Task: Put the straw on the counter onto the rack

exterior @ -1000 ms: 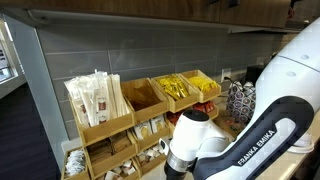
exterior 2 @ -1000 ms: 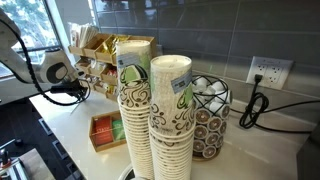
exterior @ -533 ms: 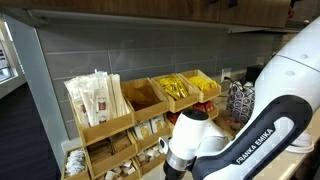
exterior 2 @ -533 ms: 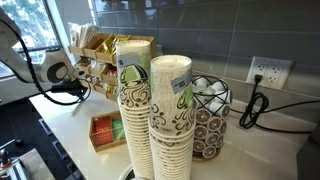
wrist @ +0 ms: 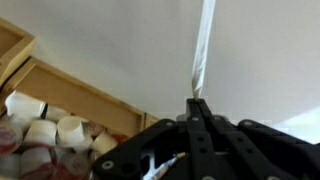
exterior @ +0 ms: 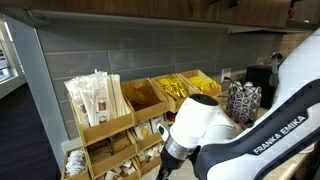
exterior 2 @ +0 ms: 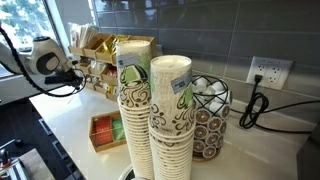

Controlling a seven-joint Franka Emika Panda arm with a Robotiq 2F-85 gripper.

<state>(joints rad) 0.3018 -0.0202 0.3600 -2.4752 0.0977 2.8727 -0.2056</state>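
Straw [wrist: 203,45] top cut off by wrist-view edge; arm [exterior: 215,122] hides rack [exterior: 105,128] lower right bins.

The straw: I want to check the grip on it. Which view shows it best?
The wrist view: the straw sticks out of the shut gripper, seen close up. In both exterior views I cannot make it out.

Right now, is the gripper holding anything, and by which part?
Yes. In the wrist view the gripper is shut on the straw, pinching it near one end; the rest of the straw sticks out ahead of it.
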